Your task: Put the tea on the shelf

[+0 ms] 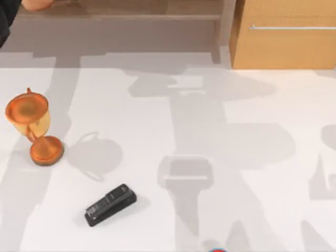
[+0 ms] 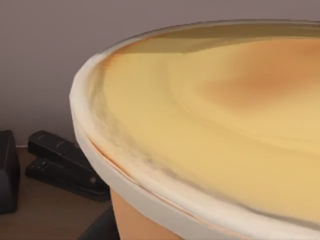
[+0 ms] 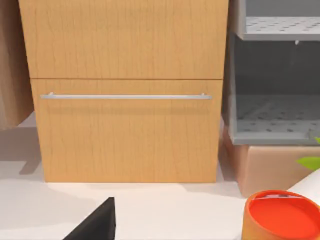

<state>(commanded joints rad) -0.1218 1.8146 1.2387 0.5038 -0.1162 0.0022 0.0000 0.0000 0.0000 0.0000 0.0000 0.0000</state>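
Observation:
The tea (image 2: 210,125) is an orange cup with a white rim and a creamy tan top, seen very close in the left wrist view. In the top view its edge (image 1: 38,4) shows at the far left corner, over the pale brown shelf (image 1: 131,17). My left gripper (image 1: 22,6) is shut on it there, and a dark part of the gripper shows beside the cup's wall. My right gripper (image 3: 97,222) is low near the table's front and faces the cabinet.
A light tan cabinet (image 1: 286,44) with a silver bar handle stands at the back right. An orange goblet (image 1: 31,126) and a black stapler (image 1: 110,205) are on the left of the white table. A red-lidded can (image 3: 280,215) sits beside a grey rack (image 3: 272,115). Another stapler (image 2: 62,165) lies on brown wood.

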